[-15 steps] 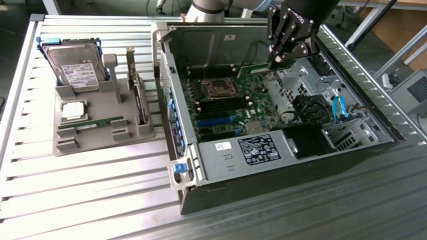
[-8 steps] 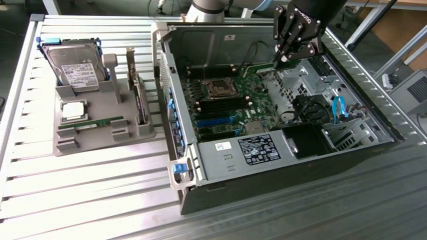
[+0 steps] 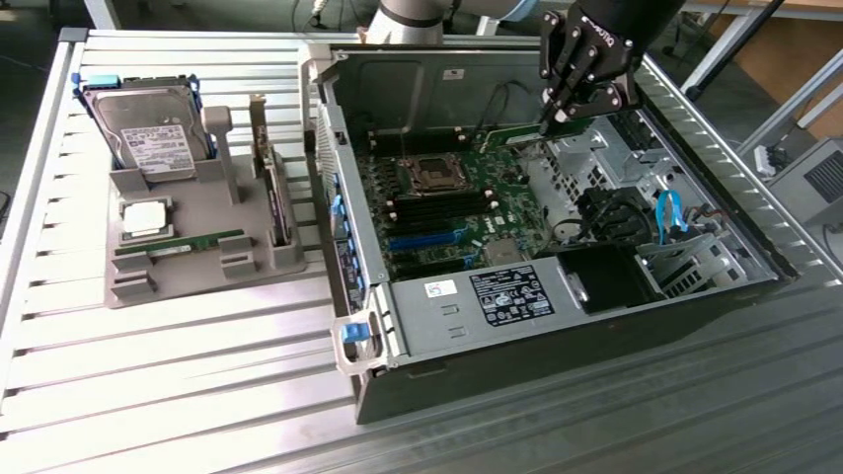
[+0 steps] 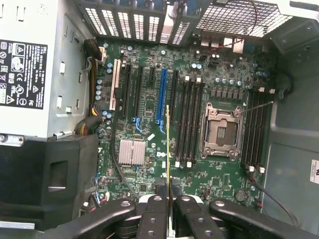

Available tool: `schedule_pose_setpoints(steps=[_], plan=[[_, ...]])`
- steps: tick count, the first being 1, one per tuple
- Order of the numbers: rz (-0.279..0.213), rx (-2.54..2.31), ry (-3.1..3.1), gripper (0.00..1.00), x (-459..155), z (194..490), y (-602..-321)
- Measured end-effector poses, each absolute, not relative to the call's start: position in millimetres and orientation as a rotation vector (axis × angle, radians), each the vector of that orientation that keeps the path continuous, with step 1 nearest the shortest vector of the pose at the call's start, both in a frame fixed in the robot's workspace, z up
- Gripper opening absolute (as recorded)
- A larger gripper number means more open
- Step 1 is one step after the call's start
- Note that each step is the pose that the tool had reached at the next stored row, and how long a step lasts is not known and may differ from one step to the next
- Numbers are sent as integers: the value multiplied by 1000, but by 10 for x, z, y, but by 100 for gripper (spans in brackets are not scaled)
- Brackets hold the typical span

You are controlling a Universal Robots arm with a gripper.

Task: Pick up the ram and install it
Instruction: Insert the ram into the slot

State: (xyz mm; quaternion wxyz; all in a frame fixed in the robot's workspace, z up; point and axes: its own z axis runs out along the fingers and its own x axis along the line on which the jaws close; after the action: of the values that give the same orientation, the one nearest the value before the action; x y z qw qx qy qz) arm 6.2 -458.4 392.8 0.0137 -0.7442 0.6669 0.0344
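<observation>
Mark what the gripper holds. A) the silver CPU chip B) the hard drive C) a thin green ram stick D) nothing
C: the gripper is shut on the ram, which is seen edge-on above the motherboard.

Slatted metal surface (image 3: 172, 395) carries two items. An open computer case (image 3: 421, 84) lies on its side. Inside it the motherboard (image 3: 495, 207) (image 4: 149, 107) is exposed, its CPU socket (image 3: 429, 176) (image 4: 221, 130) empty. In the exterior view the power supply (image 3: 507, 296) (image 4: 30, 69) sits at the board's six o'clock and a blue cable (image 3: 668, 212) at its three o'clock. A grey holder (image 3: 197, 276) stands at the case's nine o'clock, bearing a hard drive (image 3: 152, 128) upright, a silver CPU chip (image 3: 142, 219) flat and an expansion card (image 3: 270, 188) on edge. A finned heatsink (image 4: 132, 152) lies near a blue slot (image 4: 160, 94).
</observation>
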Motion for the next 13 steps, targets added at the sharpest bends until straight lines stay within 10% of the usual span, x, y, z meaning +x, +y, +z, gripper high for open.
schedule_pose_setpoints(steps=[13], plan=[[105, -2221, 2176, 12, 53, 3876, -4514]])
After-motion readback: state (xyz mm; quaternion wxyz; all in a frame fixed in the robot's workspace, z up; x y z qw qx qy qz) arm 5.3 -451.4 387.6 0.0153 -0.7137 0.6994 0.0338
